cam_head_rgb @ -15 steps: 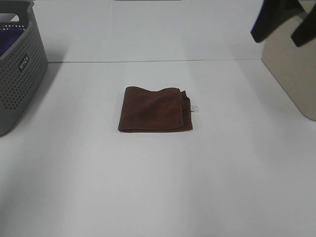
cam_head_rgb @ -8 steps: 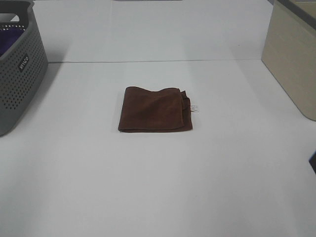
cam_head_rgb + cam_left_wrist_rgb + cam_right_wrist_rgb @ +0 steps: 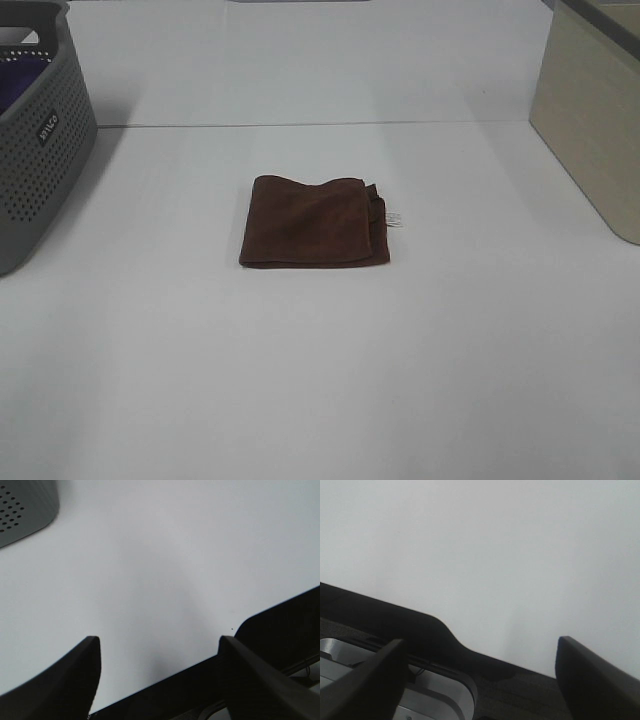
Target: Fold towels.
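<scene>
Brown towel (image 3: 313, 222) folded square at centre of desk (image 3: 320, 380); fold step likely complete. Both jaws spread wide, empty. Next: probably stow in bin (image 3: 595, 120), upper right.

A white bench (image 3: 320, 380) is carrying a folded brown towel (image 3: 313, 222) at its centre, a grey perforated basket (image 3: 35, 150) sitting at ten o'clock and a beige bin (image 3: 592, 120) at two o'clock.

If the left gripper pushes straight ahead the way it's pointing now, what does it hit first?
Probably the bare white table. The left gripper is open and empty, angled down at the tabletop. The grey basket sits off to one side of that line. Depth is unclear.
</scene>
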